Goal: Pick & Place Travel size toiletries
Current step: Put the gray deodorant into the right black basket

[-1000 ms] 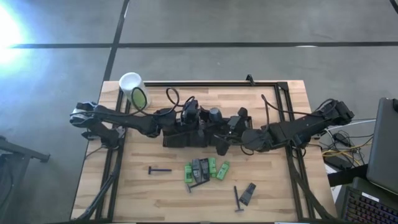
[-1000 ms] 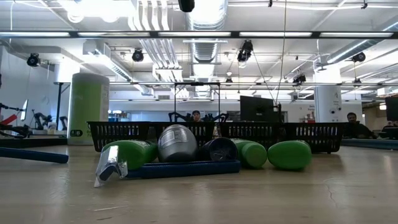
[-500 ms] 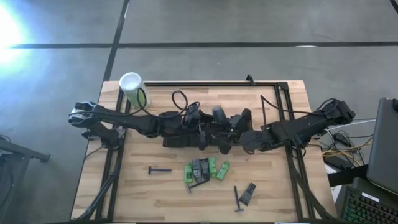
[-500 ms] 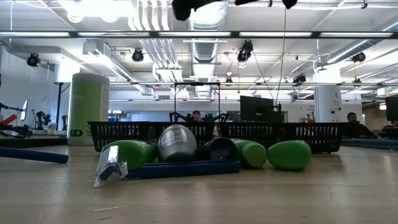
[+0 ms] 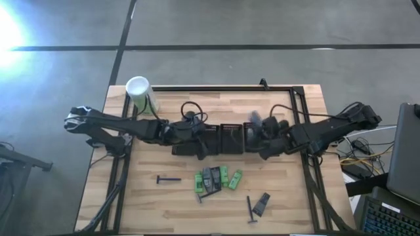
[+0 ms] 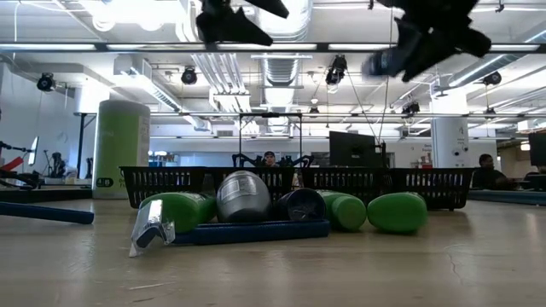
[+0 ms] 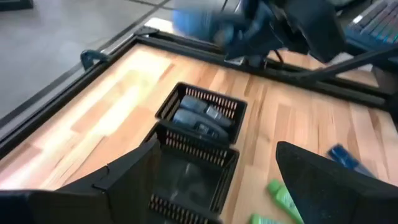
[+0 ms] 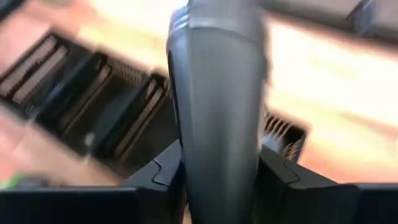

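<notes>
We see both arms have come down toward the black trays (image 5: pixel 210 139) since a sec ago. Right gripper (image 8: pixel 217 168) grips a grey tube (image 8: pixel 217 93), held up over the trays' right end. Left gripper (image 7: pixel 211 174) has spread its fingers wide, empty, above the left trays. Rest of the toiletries (image 5: pixel 216 178), green packets, razors etc., lie near the front on the table (image 5: pixel 144 203). We reckon one drop's done, the tube goes next.
</notes>
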Robot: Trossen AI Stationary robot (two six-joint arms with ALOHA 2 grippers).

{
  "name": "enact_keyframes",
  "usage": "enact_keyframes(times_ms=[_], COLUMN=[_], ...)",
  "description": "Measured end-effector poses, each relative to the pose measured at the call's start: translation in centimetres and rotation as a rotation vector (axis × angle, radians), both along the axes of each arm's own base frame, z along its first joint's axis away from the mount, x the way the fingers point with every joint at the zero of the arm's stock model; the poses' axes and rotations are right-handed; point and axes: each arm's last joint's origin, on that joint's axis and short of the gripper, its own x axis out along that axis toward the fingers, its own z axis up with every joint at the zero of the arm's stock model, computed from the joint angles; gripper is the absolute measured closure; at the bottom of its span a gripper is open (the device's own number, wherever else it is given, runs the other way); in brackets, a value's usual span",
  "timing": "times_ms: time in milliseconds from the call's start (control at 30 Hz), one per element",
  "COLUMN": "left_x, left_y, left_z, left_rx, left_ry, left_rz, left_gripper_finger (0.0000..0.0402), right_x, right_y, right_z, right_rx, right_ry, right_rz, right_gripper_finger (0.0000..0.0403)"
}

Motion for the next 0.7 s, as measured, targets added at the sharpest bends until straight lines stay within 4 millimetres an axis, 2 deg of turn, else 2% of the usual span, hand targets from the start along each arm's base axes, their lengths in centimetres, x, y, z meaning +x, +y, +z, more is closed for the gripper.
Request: enact_keyframes(times_ms=[167,367,500,700], left_x=[-0.9,-1.9,-2.3,-2.8], left_y=[-0.6,-1.6,-2.1,-2.2], left_z=[-0.1,-1.7,-3.2,-5.2], left_rx=[0.003,0.000,-0.017,-0.043], left_ry=[0.062,0.215,0.271,0.315], left_rz=[-0.028,-0.074,-0.073,-0.054], left_gripper_finger=[0.0074,0.0074,0.0074,0.0074], right_x=[0.4,-1.3,-1.5,-0.5], right_y=[-0.3,-0.9,-0.6,0.1], right_z=[-4.8,-9.1,-9.3,-6.7], right_rx=[0.141,0.212,0.246,0.220], right_ry=[-0.048,-0.065,-0.065,-0.109], right_rz=[-0.040,-0.221,-0.206,-0.101], right_gripper_finger=[0.0328,0.0390,0.0386,0.0350])
